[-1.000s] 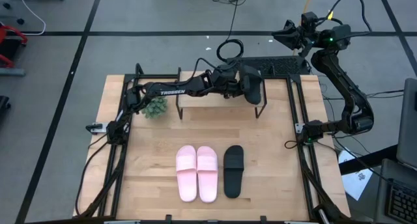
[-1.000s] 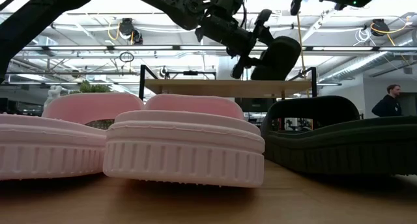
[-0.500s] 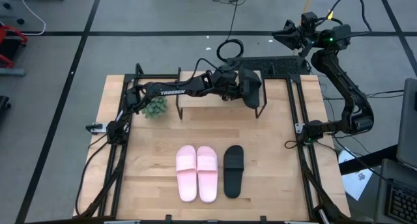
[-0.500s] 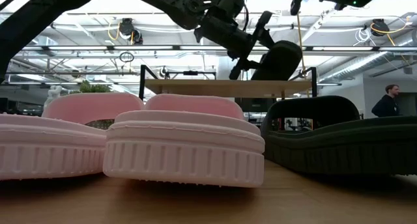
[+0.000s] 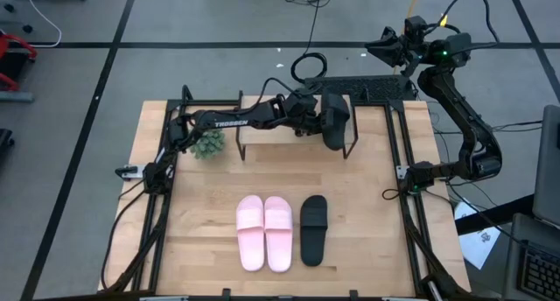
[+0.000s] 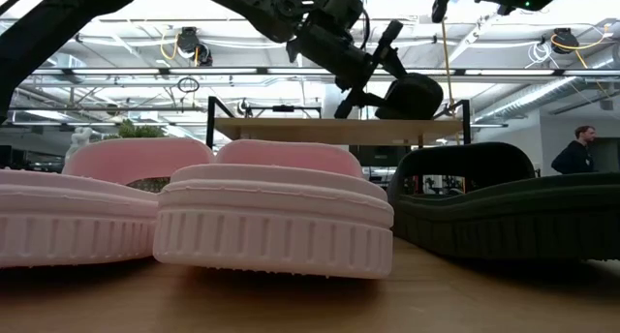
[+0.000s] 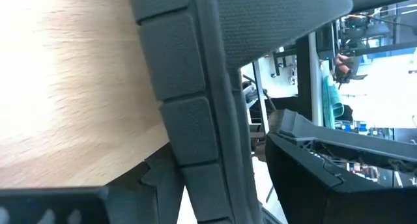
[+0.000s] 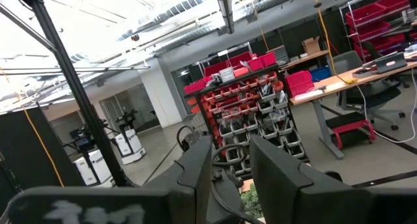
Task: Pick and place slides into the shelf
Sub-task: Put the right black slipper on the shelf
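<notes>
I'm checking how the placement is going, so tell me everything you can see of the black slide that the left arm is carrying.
The black slide is a dark, matte, rubbery-looking slip-on sandal, held in the left gripper above the right end of the shelf. In the low view it hangs tilted just over the light wooden plank, seemingly not yet resting flat on it. The left wrist view shows its textured sole and ribbed edge close up against the plank. Its mate lies on the table beside the pink pair.

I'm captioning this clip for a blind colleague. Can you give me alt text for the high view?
Seen from above, the left pincer holds a black slide over the right end of the shelf. A pink pair and another black slide lie on the table; the right arm is raised off-table.
</notes>
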{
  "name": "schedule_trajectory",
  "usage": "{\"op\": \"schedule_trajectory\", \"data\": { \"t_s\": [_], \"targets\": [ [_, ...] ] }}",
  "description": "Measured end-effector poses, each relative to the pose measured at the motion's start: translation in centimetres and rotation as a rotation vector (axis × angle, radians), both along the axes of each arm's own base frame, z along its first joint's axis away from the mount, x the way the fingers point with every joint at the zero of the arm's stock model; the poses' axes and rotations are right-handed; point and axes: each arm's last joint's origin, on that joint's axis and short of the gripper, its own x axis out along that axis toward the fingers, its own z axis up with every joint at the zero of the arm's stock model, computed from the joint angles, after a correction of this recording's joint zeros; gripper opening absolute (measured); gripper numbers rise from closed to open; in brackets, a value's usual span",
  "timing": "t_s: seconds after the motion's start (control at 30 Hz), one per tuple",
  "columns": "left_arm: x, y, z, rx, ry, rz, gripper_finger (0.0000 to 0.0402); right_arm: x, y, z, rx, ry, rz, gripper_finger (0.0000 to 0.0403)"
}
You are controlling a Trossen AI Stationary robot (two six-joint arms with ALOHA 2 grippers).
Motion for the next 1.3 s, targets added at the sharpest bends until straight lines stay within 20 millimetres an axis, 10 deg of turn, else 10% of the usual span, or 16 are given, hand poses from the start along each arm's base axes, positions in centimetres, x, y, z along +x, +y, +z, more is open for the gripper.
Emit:
{"op": "schedule_trajectory", "data": {
  "t_s": [1.0,1.3],
  "targets": [
    [-3.1,-0.5,2.0,0.052,0.221,0.098,0.0202,0.1,0.1,-0.1,-0.002,0.016,0.019,0.0093],
    [-6.0,-0.9,5.8,0.154,0.264,0.140,0.0202,2.0,0.9,-0.8,-0.057,0.095,0.183,0.0093]
  ]
}}
